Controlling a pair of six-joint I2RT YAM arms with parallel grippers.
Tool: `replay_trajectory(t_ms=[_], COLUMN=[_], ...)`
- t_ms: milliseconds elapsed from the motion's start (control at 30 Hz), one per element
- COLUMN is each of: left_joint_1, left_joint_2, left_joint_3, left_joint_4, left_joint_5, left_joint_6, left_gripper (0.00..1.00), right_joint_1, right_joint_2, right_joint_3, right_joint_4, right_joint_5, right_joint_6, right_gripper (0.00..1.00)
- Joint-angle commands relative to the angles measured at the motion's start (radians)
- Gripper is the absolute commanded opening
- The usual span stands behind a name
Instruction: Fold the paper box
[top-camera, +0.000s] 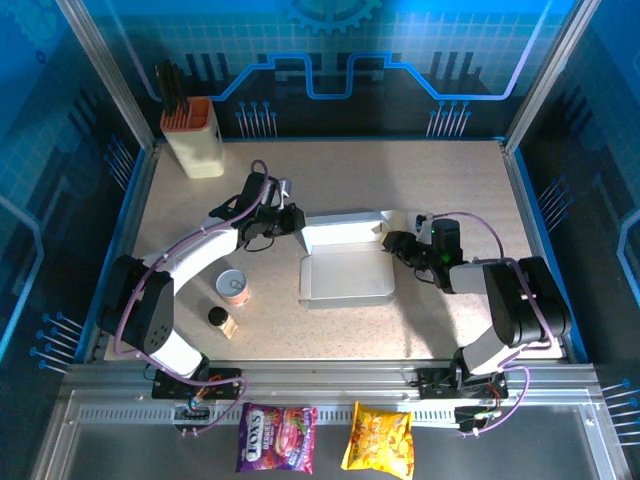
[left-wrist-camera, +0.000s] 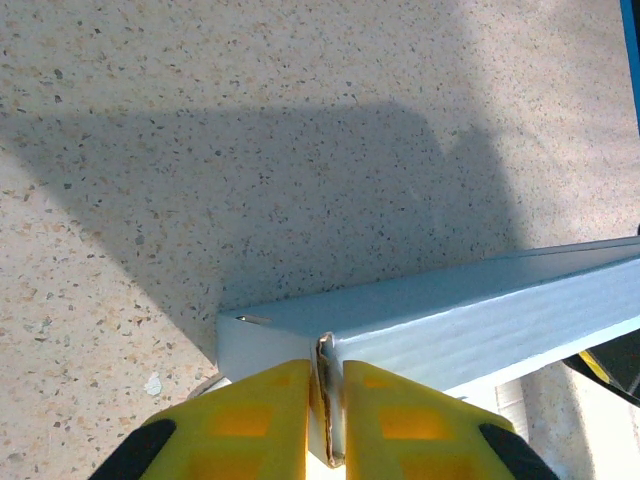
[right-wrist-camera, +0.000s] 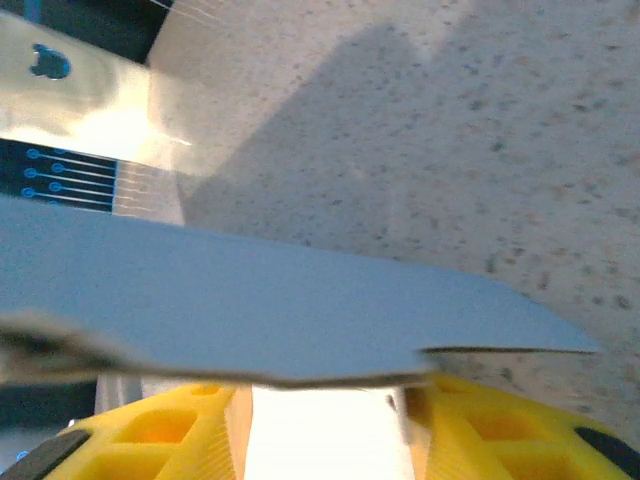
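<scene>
White cardboard paper box: tray formed, lid upright at twelve o'clock, not yet closed. Left gripper, jaws pinching the lid's nine-o'clock end; right gripper, jaws apart at its three-o'clock flap.

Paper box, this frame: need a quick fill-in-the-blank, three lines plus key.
1. The left gripper has its jaws ____ on a wall of the paper box.
2. The cream holder at the far corner has an ____ top.
3. On the table, the tin can sits to the ____ of the paper box, seen from above.
Missing words: shut; orange; left.
</scene>
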Motion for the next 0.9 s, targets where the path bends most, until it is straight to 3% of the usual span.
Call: replay_trajectory(t_ms=[0,867], left_joint_1=[0.007,0.005], left_joint_2=[0.029,0.026], left_joint_3=[-0.024,-0.035], left_joint_4=[-0.087,-0.092], left_joint_5=[0.01,0.02], left_joint_6=[-0.021,-0.032], left_gripper=[0.16,0.17], right_joint_1=[0.031,0.13], right_joint_2=[-0.031,0.214], right_joint_3=[-0.005,0.045], right_joint_4=[0.066,0.189], right_joint_5=[0.026,0.088], right_joint_6=[-0.001,0.021], right_gripper=[0.45,0.37])
